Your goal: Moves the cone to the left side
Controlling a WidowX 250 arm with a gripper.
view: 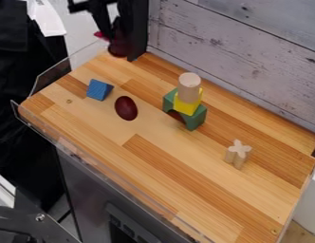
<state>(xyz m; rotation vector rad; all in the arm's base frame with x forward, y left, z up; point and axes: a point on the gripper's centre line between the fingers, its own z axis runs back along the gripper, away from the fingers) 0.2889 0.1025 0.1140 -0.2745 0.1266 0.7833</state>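
On the table (153, 166), a cross-shaped block (238, 154) is positioned nearest. Beyond it, a wooden cylinder (189, 85) is stacked on a yellow block (187, 105) over a green arch (196, 118). A dark-red egg shape (126, 108) and blue block (98, 89) are located toward the left. The cone cannot be identified. At the far corner, the hand (103, 21) is seen near a dark-red object (120, 47); its opening and grip cannot be determined.

The counter (179, 185) has a top of lighter and darker wood strips. Along its far edge, I see a wall (249, 52) of pale grey planks with dark knots. Below the counter's near edge is one dark grey front (90, 190).
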